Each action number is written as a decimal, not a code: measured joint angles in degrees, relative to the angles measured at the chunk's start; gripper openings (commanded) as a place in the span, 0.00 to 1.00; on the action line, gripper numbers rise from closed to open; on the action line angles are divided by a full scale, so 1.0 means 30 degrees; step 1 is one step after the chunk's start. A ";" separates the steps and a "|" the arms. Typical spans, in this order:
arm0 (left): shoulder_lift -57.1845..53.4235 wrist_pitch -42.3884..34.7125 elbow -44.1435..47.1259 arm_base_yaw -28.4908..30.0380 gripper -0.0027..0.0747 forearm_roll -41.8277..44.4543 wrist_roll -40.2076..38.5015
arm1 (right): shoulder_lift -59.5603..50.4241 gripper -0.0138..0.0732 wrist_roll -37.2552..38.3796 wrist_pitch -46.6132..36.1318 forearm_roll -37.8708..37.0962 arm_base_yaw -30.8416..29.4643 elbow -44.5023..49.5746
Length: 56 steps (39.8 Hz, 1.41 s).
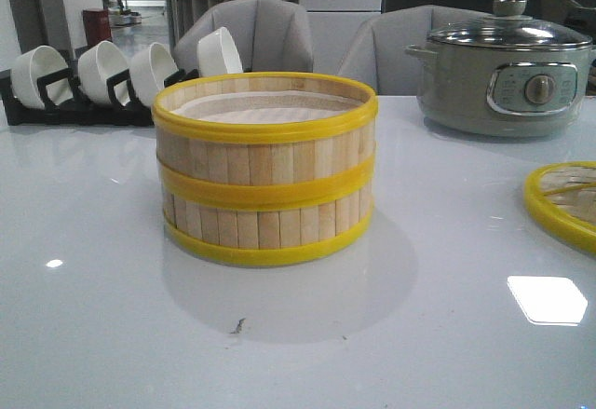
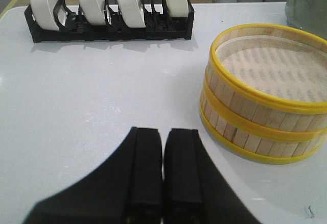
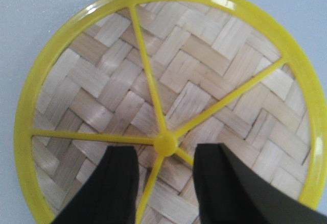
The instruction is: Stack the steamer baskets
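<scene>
Two steamer baskets already sit one on the other in the middle of the white worktop, open at the top with the paper liner showing. The woven lid lies flat at the right edge, well apart from the stack.

The step in hand looks like fetching that lid. The right gripper hangs directly over it, its black fingers apart and straddling the yellow hub where the spokes meet. Next it would need to descend and close on a spoke or the hub, then carry the lid over to the stack.

The left gripper is closed on nothing, near the stack. Only the wrist views show the grippers; the front view shows a grey-green pot behind.
</scene>
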 measured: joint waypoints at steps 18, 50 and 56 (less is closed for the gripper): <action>0.0000 0.0000 0.0000 0.0000 0.14 0.0000 0.0000 | 0.0862 0.60 0.0000 -0.0303 0.0000 -0.0116 -0.0006; 0.0000 0.0000 0.0000 0.0000 0.14 0.0000 0.0000 | 0.1663 0.60 0.0000 0.0132 0.0000 0.0250 -0.1385; 0.0000 0.0000 0.0000 0.0000 0.14 0.0000 0.0000 | 0.1918 0.60 0.0000 0.0211 0.0000 0.0262 -0.1385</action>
